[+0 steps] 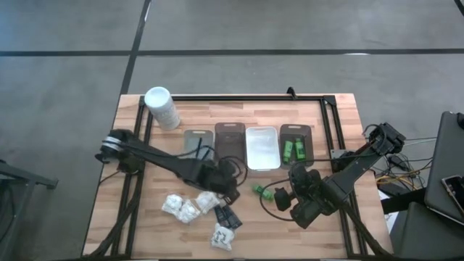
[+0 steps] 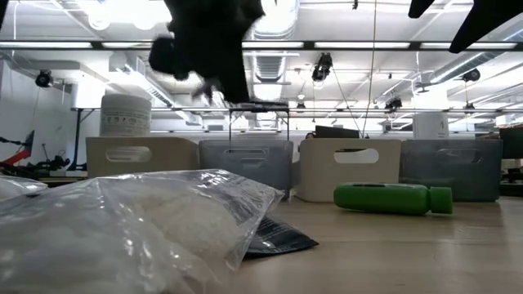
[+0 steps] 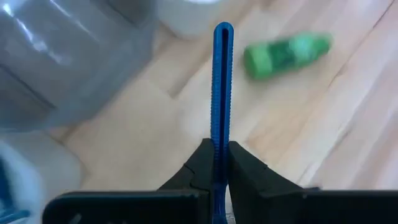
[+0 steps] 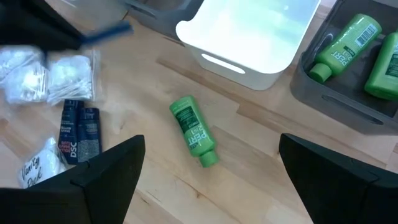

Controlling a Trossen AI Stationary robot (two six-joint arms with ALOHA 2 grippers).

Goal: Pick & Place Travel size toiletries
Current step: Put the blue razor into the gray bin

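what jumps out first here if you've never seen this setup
The left end effector, shut on a thin blue stick near the table's middle. Next, a bright green bottle lying loose on the wood before the white tray, with the open right end effector over it.

left arm: matte black links, rounded joint housings; pale grey band at the elbow joint, left of frame in the high view.
left gripper: two black fingers, angular wedge-shaped tips, flat inner faces; a broad black crossbar behind them along the bottom edge of the wrist frame.
right arm: same black finish; boxy joint block at upper right; thin dark cables loop off it.
right gripper: two wide, flat black fingers with bevelled edges, lower corners of the wrist frame.
low view: black blurred silhouettes at top of frame; no markings legible.
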